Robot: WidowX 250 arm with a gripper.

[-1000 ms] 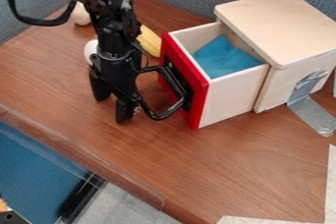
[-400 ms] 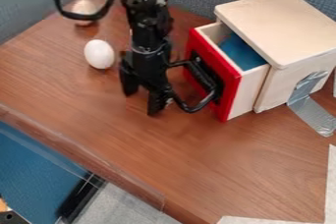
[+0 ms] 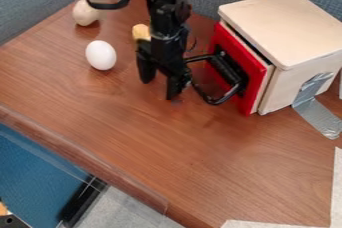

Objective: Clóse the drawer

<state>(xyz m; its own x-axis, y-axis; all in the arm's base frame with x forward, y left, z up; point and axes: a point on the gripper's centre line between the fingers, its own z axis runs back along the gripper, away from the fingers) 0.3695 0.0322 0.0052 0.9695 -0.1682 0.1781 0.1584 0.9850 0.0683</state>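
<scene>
While a narrow strip of pale side wall is showing behind its red front point(image 3: 257, 73), the drawer is sitting nearly shut in the wooden box point(image 3: 287, 27), at the right of the frame. The black gripper point(image 3: 159, 89) is hanging just left of that front, its two fingers standing apart with bare tabletop point(image 3: 167, 157) showing between the tips. It is apparently pinching nothing, and its nearer side is lying against or just beside the black handle point(image 3: 212, 100); which of the two, I cannot tell.

Doing this step well is calling, I judge, for a short, steady push towards the right of the frame and slightly up, square to the front, so the drawer is not twisting in its opening. Pressing near the handle's middle is probably helping; letting a finger slip through the loop is risking a snag, or a drawer dragged open on leaving. Easing off once the front is meeting the box is sparing it a shove.

As for containers, the box's top is hiding the drawer's inside, so I cannot tell what it is holding. Outside it, a white egg point(image 3: 101, 55), a pale round object point(image 3: 85, 13) and a yellow item point(image 3: 140, 32) are lying towards the upper left.
</scene>
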